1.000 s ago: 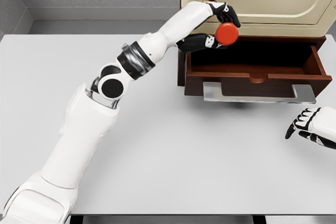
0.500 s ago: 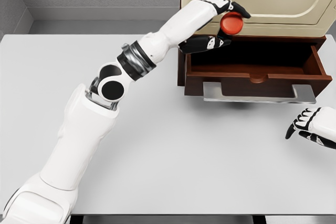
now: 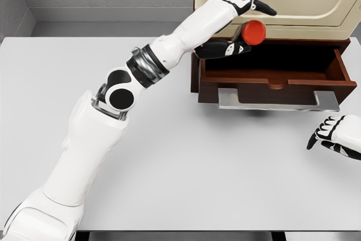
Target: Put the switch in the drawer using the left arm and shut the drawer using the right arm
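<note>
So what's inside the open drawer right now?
Nothing visible in the drawer: bare dark interior. The red switch is above its back left, beside the left hand. The front wall hides the near floor.

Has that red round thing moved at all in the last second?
Yes. The red switch has shifted right and slightly up along the open drawer's back edge, and the left hand's fingers have opened around it.

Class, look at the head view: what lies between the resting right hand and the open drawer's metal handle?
Nothing: in the head view only a bare strip of the table separates the right hand from the drawer handle.
</note>
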You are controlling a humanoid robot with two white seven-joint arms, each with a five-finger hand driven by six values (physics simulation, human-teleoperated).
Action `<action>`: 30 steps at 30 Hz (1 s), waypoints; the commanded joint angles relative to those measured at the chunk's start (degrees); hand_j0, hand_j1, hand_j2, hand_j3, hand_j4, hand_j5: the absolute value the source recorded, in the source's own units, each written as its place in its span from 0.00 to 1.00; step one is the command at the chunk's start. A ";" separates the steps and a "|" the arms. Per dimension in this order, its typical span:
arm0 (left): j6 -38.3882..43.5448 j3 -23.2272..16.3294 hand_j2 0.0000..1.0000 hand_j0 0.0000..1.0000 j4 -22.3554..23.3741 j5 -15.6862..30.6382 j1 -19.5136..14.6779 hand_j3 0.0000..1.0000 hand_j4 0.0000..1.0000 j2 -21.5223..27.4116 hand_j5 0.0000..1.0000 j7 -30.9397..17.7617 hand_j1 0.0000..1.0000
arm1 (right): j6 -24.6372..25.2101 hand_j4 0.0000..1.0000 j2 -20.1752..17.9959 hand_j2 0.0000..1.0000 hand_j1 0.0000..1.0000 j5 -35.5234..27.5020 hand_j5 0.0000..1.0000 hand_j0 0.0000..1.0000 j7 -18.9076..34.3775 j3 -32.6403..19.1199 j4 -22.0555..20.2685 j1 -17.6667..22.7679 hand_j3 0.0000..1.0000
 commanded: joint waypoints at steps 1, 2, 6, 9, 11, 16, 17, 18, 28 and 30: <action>0.12 -0.24 0.75 0.75 -0.48 0.27 0.00 0.75 0.75 0.00 0.75 0.05 0.75 | -0.01 0.50 -0.13 0.50 0.50 -0.35 0.50 0.50 -0.02 -0.01 -0.01 0.00 0.50; 0.12 -0.41 0.75 0.75 -0.57 0.35 0.00 0.75 0.75 0.00 0.75 0.05 0.75 | -0.01 0.50 -0.13 0.50 0.50 -0.35 0.50 0.50 -0.02 -0.01 -0.01 0.00 0.50; 0.03 -0.59 0.75 0.75 -0.57 0.27 0.00 0.75 0.75 0.00 0.75 0.05 0.75 | -0.01 0.50 -0.13 0.50 0.50 -0.35 0.50 0.50 -0.11 -0.01 0.07 0.00 0.50; 0.12 -0.85 0.75 0.75 -0.57 0.35 0.00 0.75 0.75 0.00 0.75 0.05 0.75 | -0.01 0.50 -0.13 0.50 0.50 -0.27 0.50 0.50 -0.11 -0.01 0.07 -0.09 0.50; 0.12 -0.85 0.75 0.75 -0.57 0.35 0.00 0.75 0.75 0.00 0.75 0.05 0.75 | -0.01 0.50 -0.13 0.50 0.50 -0.35 0.50 0.50 -0.02 -0.01 0.07 -0.09 0.50; -0.32 -0.94 0.76 0.76 -1.97 0.35 0.09 0.76 0.76 0.00 0.76 0.05 0.76 | -0.01 0.50 -0.13 0.50 0.50 -0.35 0.50 0.50 -0.02 -0.01 0.07 -0.09 0.50; -0.41 -1.12 0.76 0.76 -3.82 0.35 0.18 0.76 0.76 0.26 0.76 0.05 0.76 | -0.01 0.50 -0.13 0.50 0.50 -0.35 0.50 0.50 -0.02 -0.01 -0.01 -0.09 0.50; -0.50 -1.90 0.81 0.81 -5.49 0.35 0.18 0.81 0.81 2.10 0.81 0.05 0.81 | -0.01 0.50 -0.13 0.50 0.50 -0.35 0.50 0.50 -0.02 -0.01 -0.01 -0.09 0.50; -13.88 1.60 1.00 1.00 -14.19 3.78 1.67 1.00 1.00 16.96 1.00 0.05 1.00 | -0.01 0.49 -0.13 0.49 0.49 -0.35 0.49 0.49 -0.02 -0.09 -0.01 -0.26 0.49; -13.88 3.10 1.00 1.00 -14.19 9.32 1.76 1.00 1.00 23.11 1.00 0.14 1.00 | -0.01 0.49 -0.13 0.49 0.49 -0.35 0.49 0.49 -0.02 -0.09 -0.01 -0.26 0.49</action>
